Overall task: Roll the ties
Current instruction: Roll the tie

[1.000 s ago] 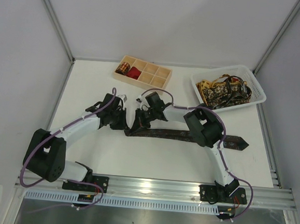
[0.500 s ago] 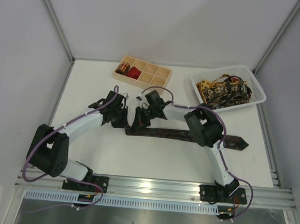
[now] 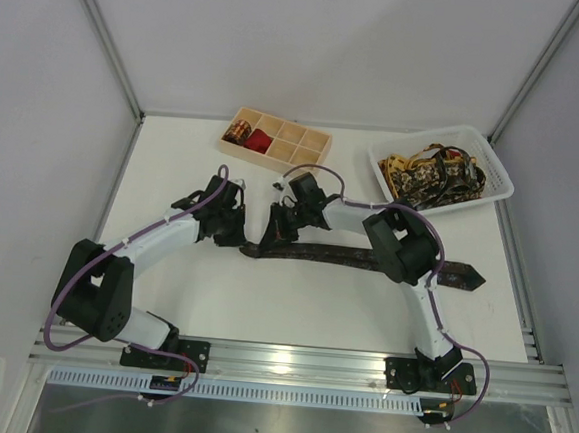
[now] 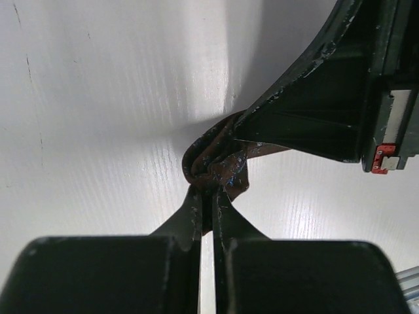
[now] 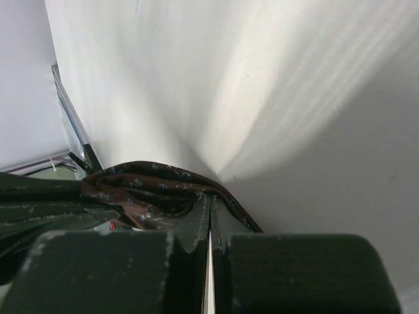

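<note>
A long dark brown fabric tie [image 3: 331,256] lies stretched across the white worktop [image 3: 263,300], bunched up at its left end. There the left pincer [image 4: 208,193] and the right pincer [image 5: 209,197] meet, each pressed together on a fold of the bunched cloth.

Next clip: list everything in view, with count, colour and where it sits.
dark brown tie: one, dark brown, stretched across mid-table, left end bunched up
gold-and-black coil: one, in the tray's far-left compartment
red coil: one, red, in the compartment beside it
loose ties: tangled heap, count unclear, gold-and-black, in the basket
tray: one, pale wood, back centre
basket: one, white, back right
table: one, white
left gripper: black, shut on the tie's bunched end
right gripper: black, shut on the same end
</note>
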